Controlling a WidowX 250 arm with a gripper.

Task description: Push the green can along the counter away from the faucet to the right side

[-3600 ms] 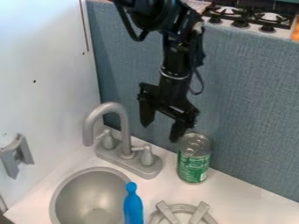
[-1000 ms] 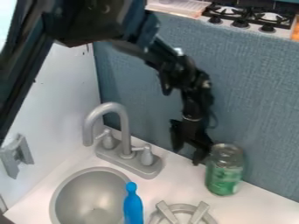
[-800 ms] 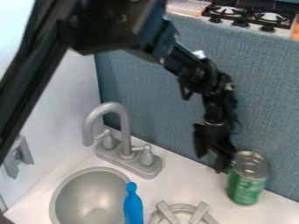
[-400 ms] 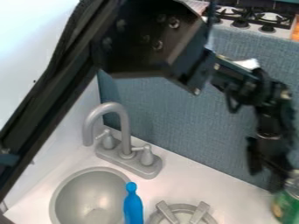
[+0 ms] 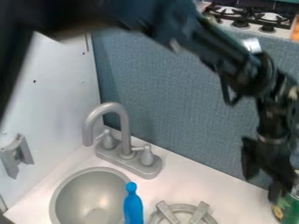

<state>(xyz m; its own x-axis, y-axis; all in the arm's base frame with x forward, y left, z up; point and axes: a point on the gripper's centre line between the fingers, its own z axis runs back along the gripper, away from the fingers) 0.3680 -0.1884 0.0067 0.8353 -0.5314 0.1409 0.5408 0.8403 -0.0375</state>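
One open gripper (image 5: 261,189), two fingers apart, hangs beside one green can (image 5: 287,205); one faucet (image 5: 123,127) with two handles, one round sink basin (image 5: 88,192), one blue bottle-shaped object (image 5: 133,206).

"What's around the sink (image 5: 79,194)?"

"The faucet (image 5: 125,144) is right behind it, and a bottle (image 5: 133,208) is at its right side."

"And further right?"

"A burner (image 5: 182,211) on the counter (image 5: 216,190), just beside the bottle. The can (image 5: 287,209) is well right of that, at the view's edge."

"Behind everything?"

"A partition (image 5: 181,96), with a stove (image 5: 251,18) beyond it. A bracket (image 5: 17,155) is on the left wall (image 5: 55,100)."
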